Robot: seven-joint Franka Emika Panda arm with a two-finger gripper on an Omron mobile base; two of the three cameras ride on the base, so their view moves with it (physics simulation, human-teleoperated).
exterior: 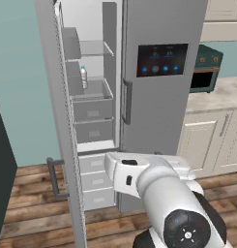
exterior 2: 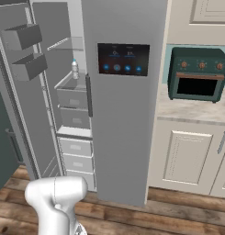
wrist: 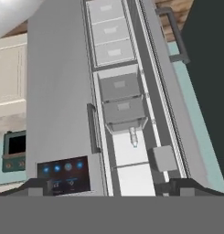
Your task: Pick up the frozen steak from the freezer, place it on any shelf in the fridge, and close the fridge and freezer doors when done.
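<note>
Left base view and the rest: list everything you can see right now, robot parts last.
freezer: one, grey, narrower left section, standing open
freezer door: one, grey, swung out left, bins on its inside
clear bottle: one, white cap, upright above the grey drawers
fridge door: one, grey, shut, dark touchscreen with blue lights
toaster oven: one, dark green, on the counter at right
cabinets: cream, under the counter
floor: brown wood planks
frozen steak: not spotted
arm: white, dark joints
hand: open, holding nothing, aimed at the appliance
</note>
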